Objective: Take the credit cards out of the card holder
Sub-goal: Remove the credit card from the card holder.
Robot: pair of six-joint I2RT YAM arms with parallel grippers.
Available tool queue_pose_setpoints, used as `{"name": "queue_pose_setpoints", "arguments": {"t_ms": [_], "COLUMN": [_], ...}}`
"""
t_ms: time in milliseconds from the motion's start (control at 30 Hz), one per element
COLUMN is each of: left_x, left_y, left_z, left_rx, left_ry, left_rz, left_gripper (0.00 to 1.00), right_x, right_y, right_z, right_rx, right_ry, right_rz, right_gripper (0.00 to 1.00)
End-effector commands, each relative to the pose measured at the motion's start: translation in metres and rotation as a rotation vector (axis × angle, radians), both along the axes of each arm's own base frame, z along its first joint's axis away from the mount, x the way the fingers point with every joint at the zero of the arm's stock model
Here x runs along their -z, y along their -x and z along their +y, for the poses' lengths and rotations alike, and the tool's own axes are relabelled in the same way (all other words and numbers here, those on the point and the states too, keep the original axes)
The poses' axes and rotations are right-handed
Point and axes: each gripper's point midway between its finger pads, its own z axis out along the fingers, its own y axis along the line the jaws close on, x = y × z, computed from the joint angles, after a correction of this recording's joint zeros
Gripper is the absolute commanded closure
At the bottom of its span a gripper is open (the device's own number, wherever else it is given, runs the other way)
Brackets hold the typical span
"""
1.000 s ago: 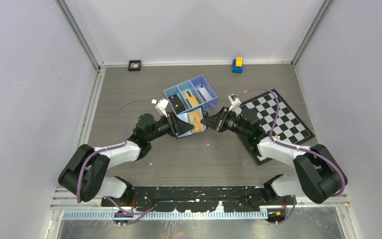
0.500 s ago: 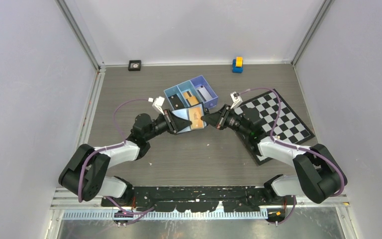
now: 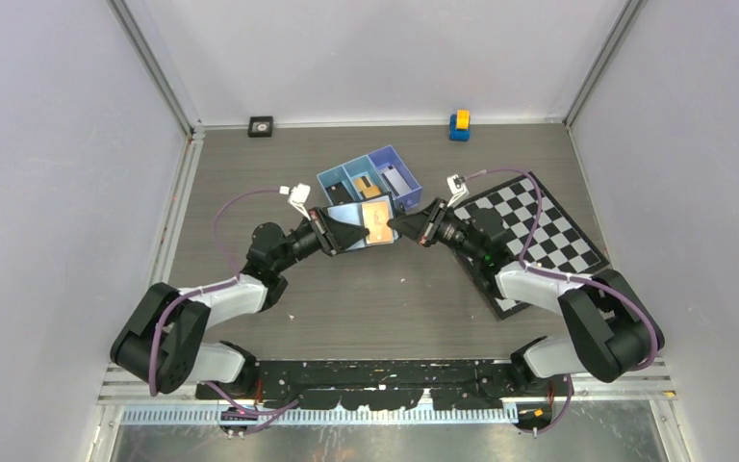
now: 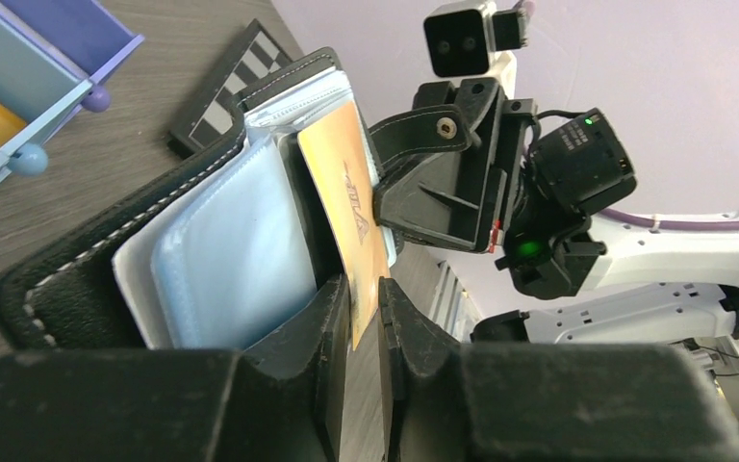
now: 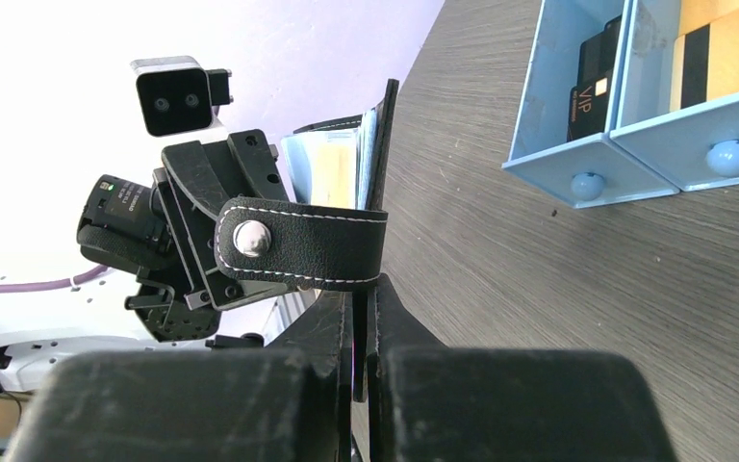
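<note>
- tray (image 3: 351, 165), blue, three compartments in a row, two pale blue and the right one purple; it sits askew near the middle of the table, towards the back; small round knobs show on its side wall
- chequered board (image 3: 558, 236), black and white, flat on the right side of the table, turned at an angle; its left corner lies near the tray
- block (image 3: 459, 125), blue and yellow, by the back wall, right of centre
- small black square (image 3: 262, 126), by the back wall, near the left corner
- table (image 3: 250, 173), grey wood grain
- walls (image 3: 375, 58), plain pale grey, on three sides
</note>
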Motion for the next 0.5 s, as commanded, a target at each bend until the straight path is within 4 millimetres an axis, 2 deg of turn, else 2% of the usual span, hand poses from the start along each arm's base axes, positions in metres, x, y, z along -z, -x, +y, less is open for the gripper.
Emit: {"name": "queue_pose_setpoints", "arguments": {"t_ms": [0,133,300,367,467], "left_x": [-0.059,-0.067,-0.073,-0.075,-0.071], "left_y": [0.034,0.04,0.045,0.046,0.043], "left_z": [-0.012,-0.011,-0.01,-0.01,-0.011], "left_rx": [0.159,0.18,0.196,0.201,0.193], "left_ry": [0.132,0.153,0.172,0.177,0.168], "left_rz": [-0.203,-0.225,-0.23,-0.235,-0.224], "left_gripper": [0.81,0.77,0.78,0.83,1.0], "right_x": [-0.002,-0.002,0.0,0.001,0.003], "right_y": [0.01,0.01,0.01,0.008,0.008], "right_z": [0.013,0.015,0.016,0.016,0.017], "right_rx": [-0.08,-0.092,-0.095,-0.091,-0.092], "right_ry": [-0.009,-0.021,-0.019,-0.014,-0.011], "right_rz": [-0.012,-0.008,-0.003,0.003,0.006], "right_gripper": [0.99,0.99,1.0,0.99,1.0]}}
